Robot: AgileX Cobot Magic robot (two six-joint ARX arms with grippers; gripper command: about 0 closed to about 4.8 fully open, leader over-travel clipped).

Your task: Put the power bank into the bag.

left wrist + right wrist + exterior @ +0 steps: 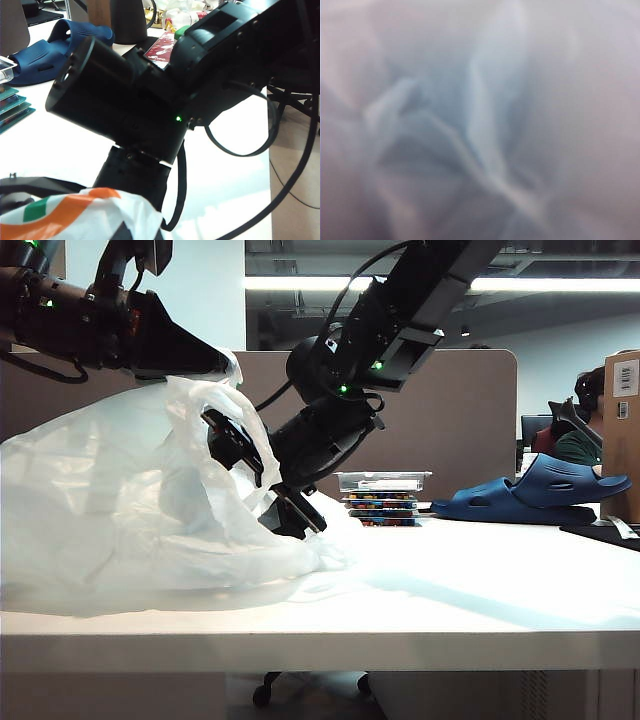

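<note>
White table (480,580); left claw (225,365) clenched on bag (120,500); right claw (262,485) spread, right wrist view only blurred plastic.

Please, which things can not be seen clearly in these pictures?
- Power bank: in no view; maybe behind the bag.
- Right gripper: fingers only partly hidden by bag plastic in the exterior view; the right wrist view shows only blur.
- Left gripper: fingers covered by the bag's bunched edge.

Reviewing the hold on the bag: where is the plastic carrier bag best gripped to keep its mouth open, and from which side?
The raised top edge by the mouth, from the left of the exterior view, where the left gripper is shut on the bag. The thin film sags elsewhere, and the open right gripper occupies the mouth's right side.
</note>
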